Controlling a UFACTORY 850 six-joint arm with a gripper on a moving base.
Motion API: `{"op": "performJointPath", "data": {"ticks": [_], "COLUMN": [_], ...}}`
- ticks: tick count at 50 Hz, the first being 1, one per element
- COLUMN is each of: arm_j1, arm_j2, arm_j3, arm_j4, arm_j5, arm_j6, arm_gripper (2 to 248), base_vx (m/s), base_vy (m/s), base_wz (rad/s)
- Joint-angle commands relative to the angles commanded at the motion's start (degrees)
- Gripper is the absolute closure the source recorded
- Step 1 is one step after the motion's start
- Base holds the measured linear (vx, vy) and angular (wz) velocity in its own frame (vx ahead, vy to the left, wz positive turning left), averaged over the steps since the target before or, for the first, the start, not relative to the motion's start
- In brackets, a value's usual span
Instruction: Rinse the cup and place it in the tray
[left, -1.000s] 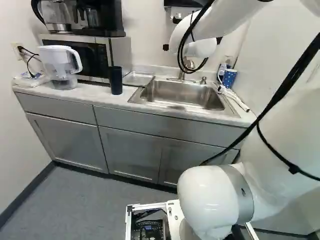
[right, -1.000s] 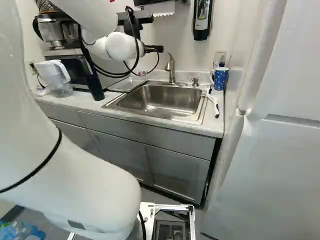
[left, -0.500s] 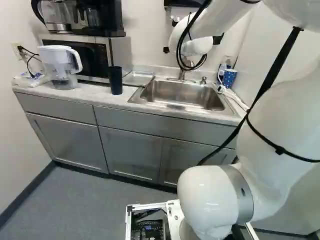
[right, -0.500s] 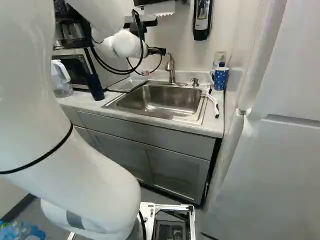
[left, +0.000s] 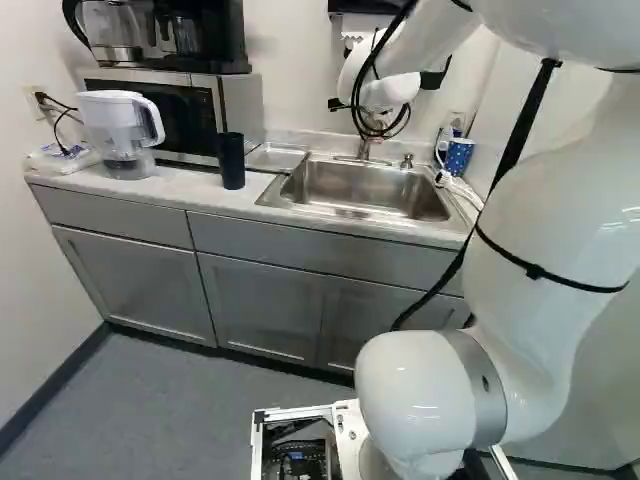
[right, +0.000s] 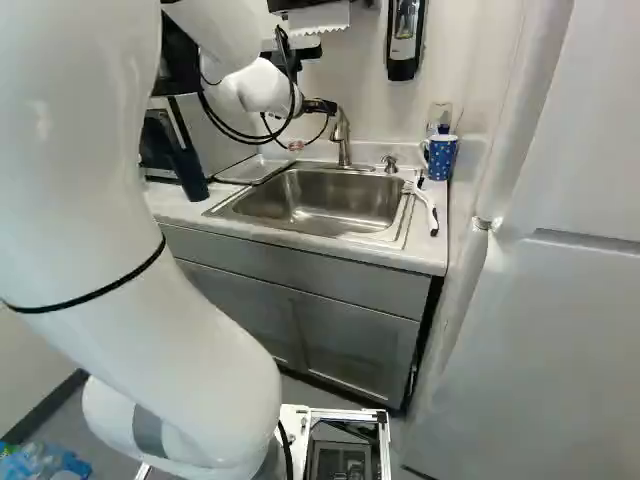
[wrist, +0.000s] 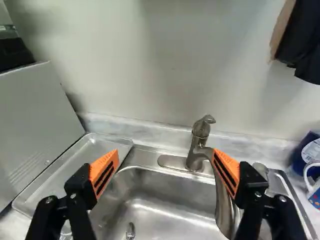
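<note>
The hand (right: 318, 106) is hanging high at the far side of the sink (right: 378, 238), by the faucet (wrist: 200, 135). The hand (wrist: 165, 155) is standing open, its orange pads (wrist: 104, 172) spreading wide apart and gripping nothing. The right pad is overlapping the faucet's spout in the wrist view (whether the two are touching, I cannot tell).

Two vessels are standing on the worktop (left: 190, 185), and I cannot tell which one is the task's cup. The blue spotted mug (right: 441, 158) is standing upright at the far right corner, well to the right of the hand and apart from it, with its handle showing on its left side. A white brush (right: 423, 200) is lying nearer, along the sink's right rim. The tall dark cup (left: 231, 161) is standing upright left of the sink, nearer than the hand and well to its left.

The shallow metal tray (wrist: 100, 145) is lying between the sink and the microwave (left: 185, 115), to the left of the hand. A clear and white pitcher (left: 120, 135) is standing farther left, beside the microwave.
</note>
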Motion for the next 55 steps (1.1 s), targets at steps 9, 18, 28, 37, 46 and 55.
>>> {"op": "performJointPath", "data": {"ticks": [9, 18, 28, 37, 46, 55], "arm_j1": [-0.28, -0.55, -0.83, -1.08, -1.33, -1.52], "arm_j2": [-1.96, -3.93, -6.09, -8.06, -10.01, -11.96], "arm_j3": [-2.03, -4.09, -6.4, -8.53, -10.69, -12.88], "arm_j4": [0.0, 0.0, 0.0, 0.0, 0.0, 0.0], "arm_j5": [-0.49, -1.02, -2.15, -3.45, -3.96, -3.96], "arm_j6": [0.0, 0.0, 0.0, 0.0, 0.0, 0.0], "arm_gripper": [3, 3, 3, 3, 3, 3], "base_vx": [0.0, 0.0, 0.0, 0.0, 0.0, 0.0], "base_vy": [0.0, 0.0, 0.0, 0.0, 0.0, 0.0], "base_wz": [0.0, 0.0, 0.0, 0.0, 0.0, 0.0]}}
